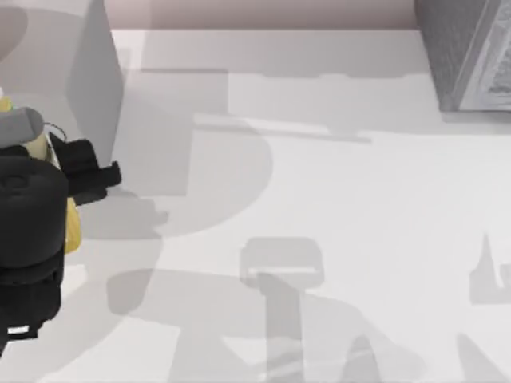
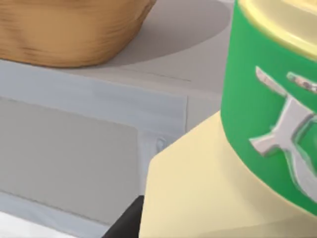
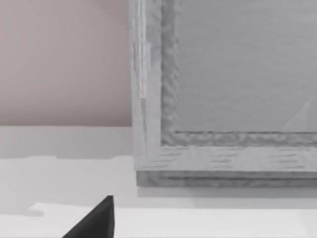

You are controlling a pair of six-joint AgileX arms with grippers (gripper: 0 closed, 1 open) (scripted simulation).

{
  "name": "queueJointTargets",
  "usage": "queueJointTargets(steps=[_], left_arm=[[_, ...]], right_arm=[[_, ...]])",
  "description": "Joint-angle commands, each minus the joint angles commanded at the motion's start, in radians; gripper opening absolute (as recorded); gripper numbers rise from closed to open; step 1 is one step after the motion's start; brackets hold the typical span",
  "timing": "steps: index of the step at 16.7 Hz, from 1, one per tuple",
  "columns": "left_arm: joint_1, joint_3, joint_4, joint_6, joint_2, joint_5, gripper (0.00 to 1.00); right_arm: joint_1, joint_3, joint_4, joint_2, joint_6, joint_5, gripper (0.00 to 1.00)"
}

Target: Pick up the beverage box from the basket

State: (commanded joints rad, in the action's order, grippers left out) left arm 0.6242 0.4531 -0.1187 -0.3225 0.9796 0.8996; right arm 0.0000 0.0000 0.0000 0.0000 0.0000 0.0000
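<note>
Left hand (image 1: 80,171) at the far left of the surface (image 1: 319,199), black, raised, clamped on the beverage box (image 1: 70,227), whose yellow side peeks out beneath the arm. In the left wrist view, beverage box (image 2: 198,193) held very close: pale yellow carton, with a green band bearing a pale silvery mark just beside it, one dark finger (image 2: 126,223) pressed against the carton's edge. Beyond, a woven brown basket (image 2: 69,29) standing on a grey box, apart from the carton. Big grey box (image 1: 471,56) at the far right corner of the surface. Right hand (image 3: 94,220) near that grey box (image 3: 223,99), one dark fingertip visible; open or closed, cannot tell.
</note>
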Motion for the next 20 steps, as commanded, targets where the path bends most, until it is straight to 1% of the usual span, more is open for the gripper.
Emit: queueJointTargets(steps=[4,6,8,13,15,17,20], left_arm=[[-0.005,-0.006,-0.001,0.003,-0.001,-0.003,0.00],[-0.015,-0.016,-0.037,0.011,0.031,-0.013,0.00],[-0.037,-0.031,-0.109,0.026,0.083,-0.033,0.00],[-0.116,-0.077,-0.362,0.069,0.233,-0.108,0.00],[-0.144,-0.094,-0.435,0.084,0.277,-0.136,0.00],[-0.157,-0.102,-0.466,0.091,0.298,-0.150,0.00],[-0.158,-0.102,-0.467,0.092,0.298,-0.150,0.00]], right_arm=[[0.000,0.000,0.000,0.000,0.000,0.000,1.00],[0.000,0.000,0.000,0.000,0.000,0.000,1.00],[0.000,0.000,0.000,0.000,0.000,0.000,1.00],[0.000,0.000,0.000,0.000,0.000,0.000,1.00],[0.000,0.000,0.000,0.000,0.000,0.000,1.00],[0.000,0.000,0.000,0.000,0.000,0.000,1.00],[0.000,0.000,0.000,0.000,0.000,0.000,1.00]])
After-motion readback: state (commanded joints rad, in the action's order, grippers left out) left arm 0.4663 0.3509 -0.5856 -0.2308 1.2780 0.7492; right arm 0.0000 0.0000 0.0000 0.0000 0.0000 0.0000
